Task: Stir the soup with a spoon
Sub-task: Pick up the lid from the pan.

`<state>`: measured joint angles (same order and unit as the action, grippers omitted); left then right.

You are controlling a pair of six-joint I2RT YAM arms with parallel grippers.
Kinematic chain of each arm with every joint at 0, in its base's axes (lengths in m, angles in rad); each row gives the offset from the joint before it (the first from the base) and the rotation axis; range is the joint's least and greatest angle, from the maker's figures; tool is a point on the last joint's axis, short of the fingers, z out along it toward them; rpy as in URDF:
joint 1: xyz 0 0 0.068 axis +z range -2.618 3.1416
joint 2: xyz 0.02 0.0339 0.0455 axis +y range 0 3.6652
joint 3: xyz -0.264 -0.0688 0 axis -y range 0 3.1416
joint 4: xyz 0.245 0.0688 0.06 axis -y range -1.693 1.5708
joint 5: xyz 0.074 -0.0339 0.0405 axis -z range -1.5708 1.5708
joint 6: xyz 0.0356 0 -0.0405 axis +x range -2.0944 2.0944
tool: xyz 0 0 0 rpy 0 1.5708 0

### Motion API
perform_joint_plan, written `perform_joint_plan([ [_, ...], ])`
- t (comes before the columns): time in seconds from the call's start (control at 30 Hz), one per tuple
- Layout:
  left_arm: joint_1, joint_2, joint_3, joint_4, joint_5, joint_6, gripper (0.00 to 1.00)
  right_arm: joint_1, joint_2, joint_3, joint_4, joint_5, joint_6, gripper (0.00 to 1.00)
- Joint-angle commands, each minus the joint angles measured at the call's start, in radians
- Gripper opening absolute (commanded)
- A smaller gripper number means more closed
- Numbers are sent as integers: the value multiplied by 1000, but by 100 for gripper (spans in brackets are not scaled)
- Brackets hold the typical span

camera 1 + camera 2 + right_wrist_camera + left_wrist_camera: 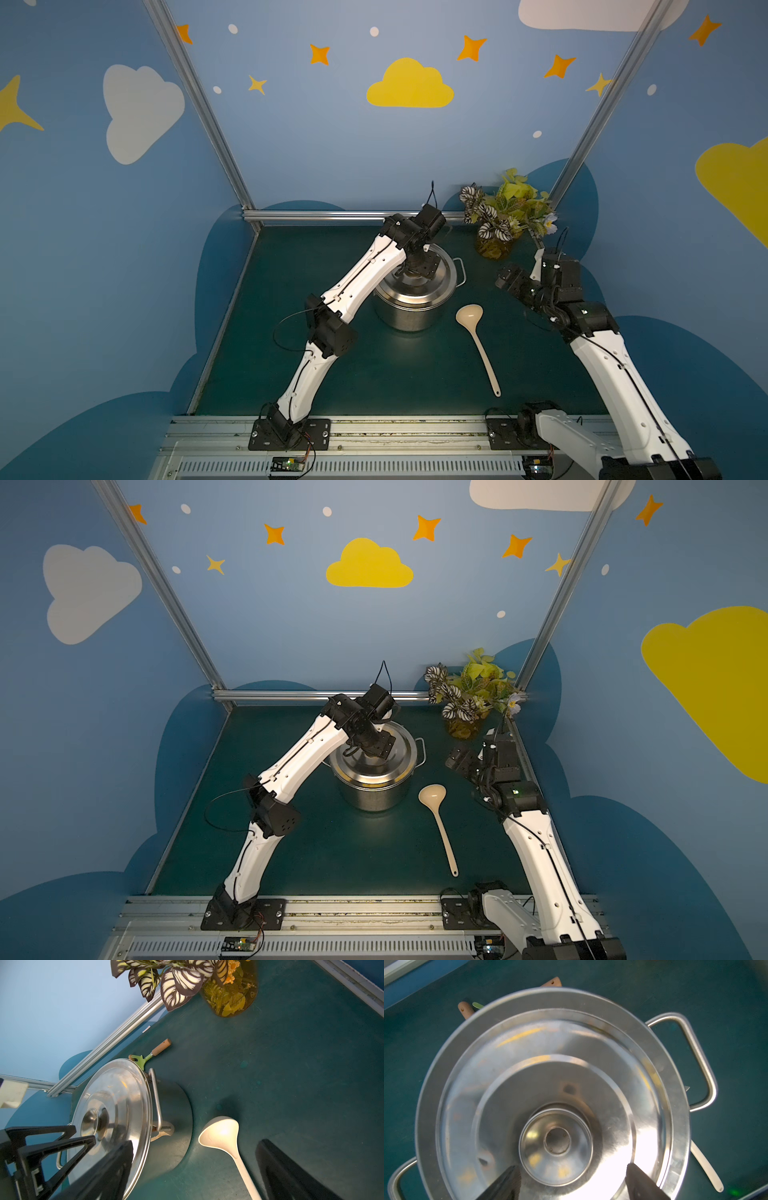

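A steel pot (405, 318) stands mid-table with its lid (438, 286) on, so the soup is hidden. My left gripper (415, 272) hangs just over the lid knob (556, 1150). In the left wrist view the gripper (572, 1166) is open, one finger on each side of the knob with a gap on both sides. The spoon (478, 345), a cream ladle, lies on the table right of the pot, bowl toward the back; it shows in both top views (440, 825). My right gripper (195, 1142) is open and holds nothing, hovering right of the pot above the spoon (222, 1134).
A plant in a glass vase (498, 226) stands at the back right. A green utensil with a wooden handle (158, 1050) lies behind the pot. Pot handles (695, 1059) stick out on two sides. An aluminium rail (324, 215) bounds the back edge.
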<state>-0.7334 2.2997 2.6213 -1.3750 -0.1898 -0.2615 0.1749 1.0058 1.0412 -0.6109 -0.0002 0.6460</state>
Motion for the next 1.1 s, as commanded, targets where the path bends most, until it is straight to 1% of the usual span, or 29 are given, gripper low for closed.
perform_joint_plan([
  [0.0,-1,25,28,11,-50,25,82,6,0,-16,3,-8,-4,98],
  [0.3,6,63,39,26,-79,33,80,6,3,-23,5,-13,-6,98],
  [0.47,18,73,39,30,-76,35,75,6,5,-20,5,-16,-9,98],
  [0.87,25,73,31,30,-41,41,56,6,16,-10,5,-18,-12,98],
  [0.97,24,71,32,30,-37,42,49,6,15,-7,4,-18,-15,98],
  [1.07,24,61,40,36,-37,49,39,5,14,-4,2,-16,-19,98],
])
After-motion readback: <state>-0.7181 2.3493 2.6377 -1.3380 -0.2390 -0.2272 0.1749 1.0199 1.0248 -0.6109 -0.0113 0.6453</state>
